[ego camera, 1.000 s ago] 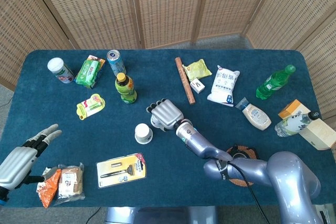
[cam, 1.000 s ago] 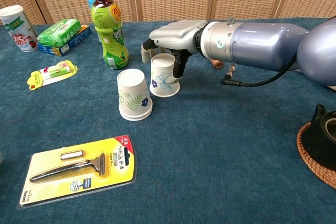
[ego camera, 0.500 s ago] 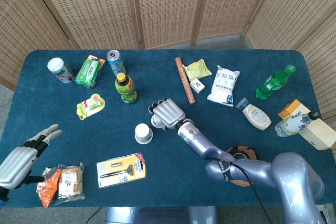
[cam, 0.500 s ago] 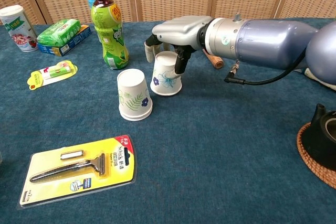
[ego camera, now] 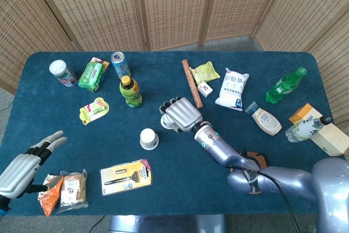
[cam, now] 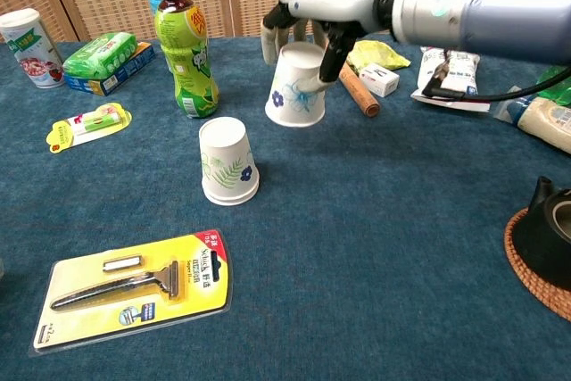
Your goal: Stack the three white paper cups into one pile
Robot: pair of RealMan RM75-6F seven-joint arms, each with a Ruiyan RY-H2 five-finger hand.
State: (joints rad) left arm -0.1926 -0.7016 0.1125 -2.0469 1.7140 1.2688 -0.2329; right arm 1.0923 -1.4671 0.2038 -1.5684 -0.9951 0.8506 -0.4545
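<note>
The right hand (cam: 308, 20) grips a white paper cup with blue flowers (cam: 297, 86) upside down, lifted clear of the blue table (cam: 375, 247) and tilted slightly. A second upturned cup with a leaf print (cam: 227, 161) stands on the cloth just below and to its left. No third cup can be made out. The left hand (ego camera: 24, 165) hovers over the table's near corner, fingers spread, holding nothing. Paper this thin looks light and easily crushed; a gentle hold around the narrow base seems safest, leaving the rim free to slide over the other cup.
</note>
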